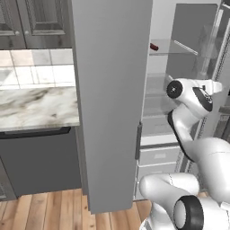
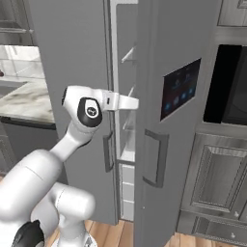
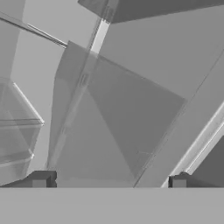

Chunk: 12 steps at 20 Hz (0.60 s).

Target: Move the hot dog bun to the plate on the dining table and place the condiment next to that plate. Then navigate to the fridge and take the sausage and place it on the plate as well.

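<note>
The fridge [image 1: 112, 90] stands open, and the sausage [image 1: 154, 46] lies on an upper glass shelf, at its left end. The gripper [image 3: 109, 181], jaws wide and empty, is inside below it, so the fetching is probably all that remains.

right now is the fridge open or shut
Open. The fridge has its door swung out, baring glass shelves inside, with the sausage lying on an upper one. The arm reaches in through the gap.

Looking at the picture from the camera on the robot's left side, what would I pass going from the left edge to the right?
Marble counter → open fridge door → small sausage on a glass shelf inside the fridge → the robot's white arm.
</note>
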### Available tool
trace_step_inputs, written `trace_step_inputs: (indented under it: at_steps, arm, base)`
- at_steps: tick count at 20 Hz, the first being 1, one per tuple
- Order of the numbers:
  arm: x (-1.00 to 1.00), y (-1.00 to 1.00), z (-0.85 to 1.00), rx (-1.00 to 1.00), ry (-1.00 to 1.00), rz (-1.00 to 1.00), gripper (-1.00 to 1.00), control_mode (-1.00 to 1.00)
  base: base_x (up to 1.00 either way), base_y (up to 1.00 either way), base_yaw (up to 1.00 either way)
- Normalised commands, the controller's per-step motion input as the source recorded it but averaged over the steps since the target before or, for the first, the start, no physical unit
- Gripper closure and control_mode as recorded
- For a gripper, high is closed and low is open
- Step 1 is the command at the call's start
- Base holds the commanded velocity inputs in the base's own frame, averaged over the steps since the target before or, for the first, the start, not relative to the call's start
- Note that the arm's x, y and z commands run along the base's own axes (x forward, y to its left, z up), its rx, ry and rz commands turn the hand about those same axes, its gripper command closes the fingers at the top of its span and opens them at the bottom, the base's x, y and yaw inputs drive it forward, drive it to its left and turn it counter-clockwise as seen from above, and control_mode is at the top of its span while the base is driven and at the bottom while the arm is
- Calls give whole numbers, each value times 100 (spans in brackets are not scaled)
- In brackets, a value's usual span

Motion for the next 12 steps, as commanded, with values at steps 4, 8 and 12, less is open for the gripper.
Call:
trace_step_inputs:
  at_steps: [4, 8, 12]
  arm:
    - [-12, -100, -16, 0, 0, -2, -100, -100]
    - [-7, -100, -14, 0, 0, -2, -100, -100]
    - [0, -100, -6, 0, 0, 0, -100, -100]
  base:
    - [0, 0, 0]
    - [0, 0, 0]
    - [0, 0, 0]
